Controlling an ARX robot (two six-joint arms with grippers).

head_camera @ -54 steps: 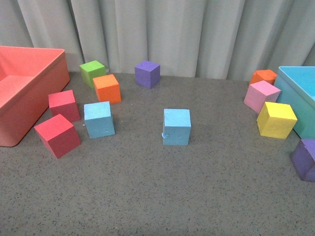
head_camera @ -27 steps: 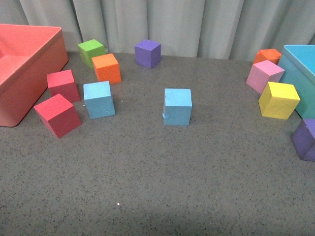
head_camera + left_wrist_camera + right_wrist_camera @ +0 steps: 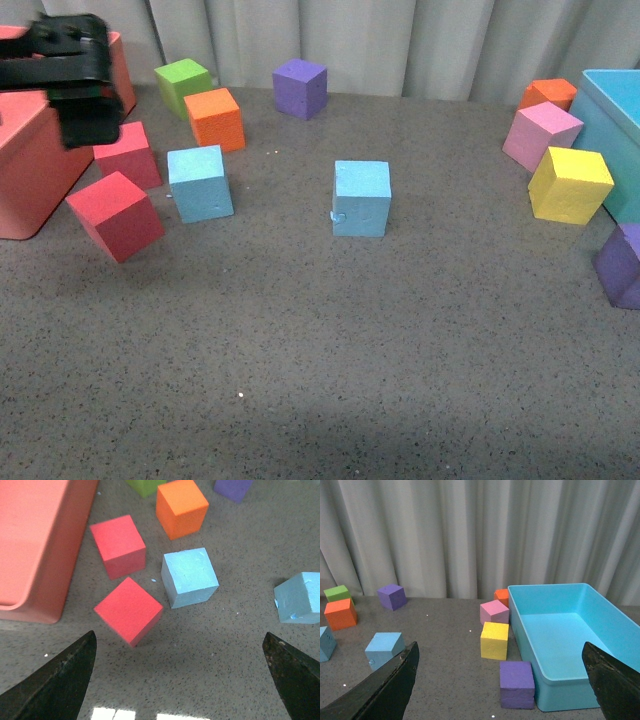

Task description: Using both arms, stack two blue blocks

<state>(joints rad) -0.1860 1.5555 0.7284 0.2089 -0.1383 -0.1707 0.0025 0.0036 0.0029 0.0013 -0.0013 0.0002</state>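
Two blue blocks rest apart on the grey table: one (image 3: 200,183) at the left beside the red cubes, the other (image 3: 361,197) near the middle, with a small nick low on its front. My left arm (image 3: 70,75) hangs over the red bin's corner, behind and left of the left block. The left gripper (image 3: 179,636) is open and empty, with the left blue block (image 3: 190,577) and the nicked one (image 3: 299,598) on the table ahead of its tips. The right gripper (image 3: 500,647) is open and empty, out of the front view, well away from the nicked block (image 3: 384,647).
A red bin (image 3: 25,200) stands at the left and a turquoise bin (image 3: 560,630) at the right. Two red cubes (image 3: 115,215), an orange cube (image 3: 215,118), a green cube (image 3: 183,82) and a purple cube (image 3: 300,87) surround the left block. Pink (image 3: 541,134), yellow (image 3: 569,184) and purple (image 3: 625,265) cubes sit by the turquoise bin.
The left arm has come into the front view at the upper left. The front view has tilted down a little, so the blocks sit higher in the picture; none has moved on the table.
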